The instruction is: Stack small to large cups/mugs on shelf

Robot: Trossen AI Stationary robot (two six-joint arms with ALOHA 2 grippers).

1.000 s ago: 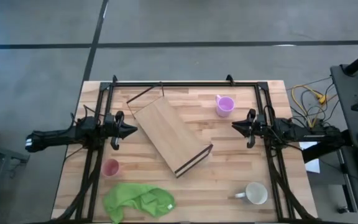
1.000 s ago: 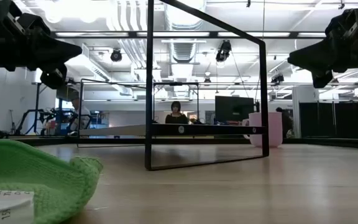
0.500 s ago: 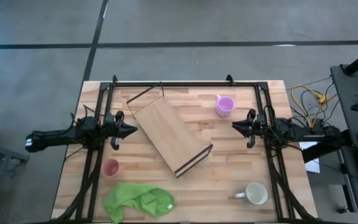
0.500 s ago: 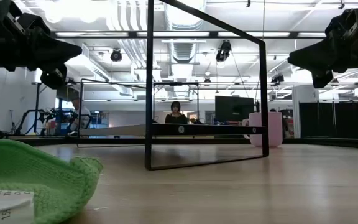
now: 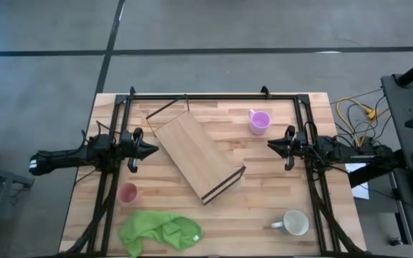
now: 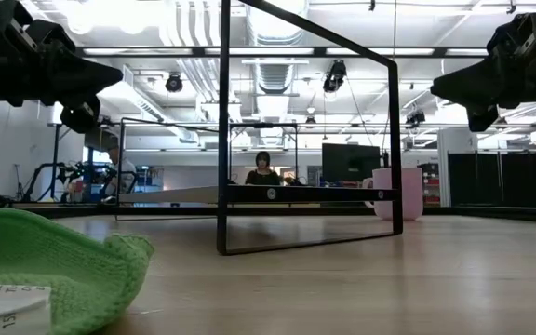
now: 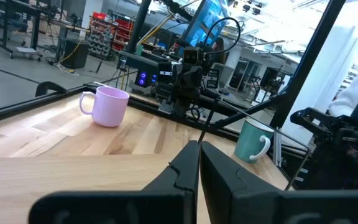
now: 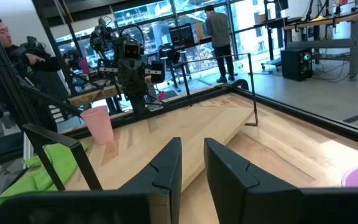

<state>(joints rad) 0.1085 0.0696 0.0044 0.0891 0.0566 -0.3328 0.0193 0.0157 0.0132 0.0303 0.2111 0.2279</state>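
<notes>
The shelf [image 5: 196, 154], a light-wood board with a dark edge at its near right end, lies slantwise mid-table. The light purple cup [image 5: 259, 121] stands upright at the far right and also shows in the left wrist view [image 7: 107, 106]. The pink-red cup [image 5: 127, 193] stands near left. The green mug [image 5: 295, 223] stands near right. My left gripper [image 5: 153, 150] is shut and empty, above the table at the shelf's left. My right gripper [image 5: 271, 145] is empty at the shelf's right, with a narrow gap between its fingers [image 8: 192, 152].
A green cloth [image 5: 160, 231] lies at the near edge, left of middle. A black rail frame [image 5: 192, 95] runs along the table's far edge and both sides. A dark upright frame [image 6: 310, 130] stands mid-table in the low view. People show in the room beyond.
</notes>
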